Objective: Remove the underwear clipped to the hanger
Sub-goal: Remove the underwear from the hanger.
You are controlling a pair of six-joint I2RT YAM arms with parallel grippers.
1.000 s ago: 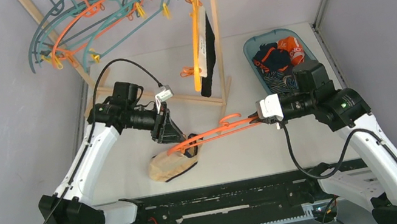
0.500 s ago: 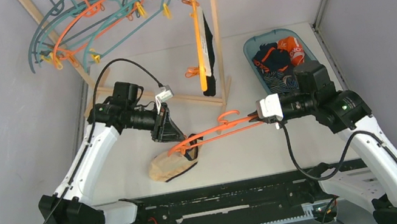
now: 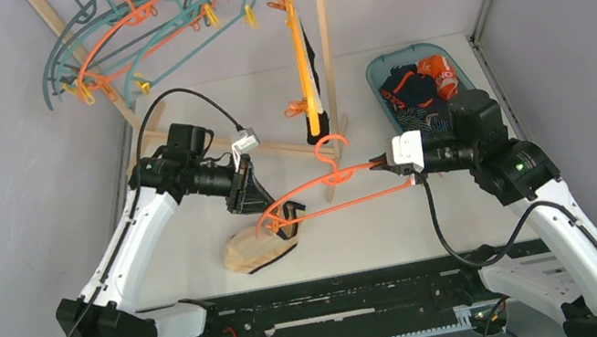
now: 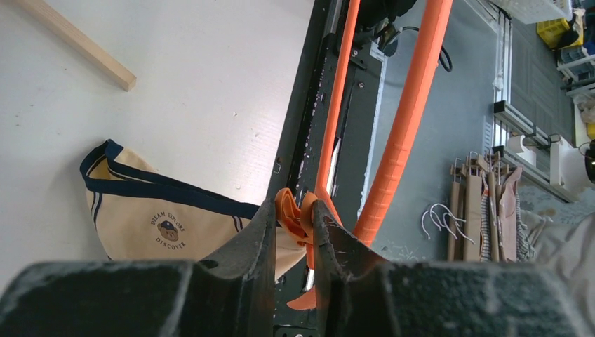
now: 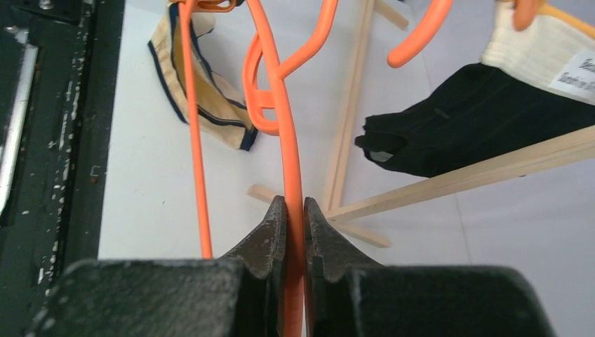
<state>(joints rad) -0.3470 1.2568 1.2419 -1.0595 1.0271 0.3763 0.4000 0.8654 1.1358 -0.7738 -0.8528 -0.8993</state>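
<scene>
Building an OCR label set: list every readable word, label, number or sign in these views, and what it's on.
"DREAM" plus a second word too blurred to be sure of, over "DISCOVER", around a small bear print: on the beige briefs.
Dark print on the white label at the waistband of the black briefs: cut off and blurred, unreadable.
White letters on the orange cloth in the blue basket: too small to read.
Orange letters on the navy cloth in the blue basket: too small to read.

I count two briefs I can tell apart: one beige brief (image 3: 252,251) and one black brief (image 5: 477,116). Hangers: one orange hanger (image 4: 401,126), one yellow hanger (image 3: 307,83), plus a bunch of bare hangers (image 3: 132,31) too tangled to number. One rack (image 3: 326,43), one basket (image 3: 377,71), its heap of briefs (image 3: 416,92) uncountable.
</scene>
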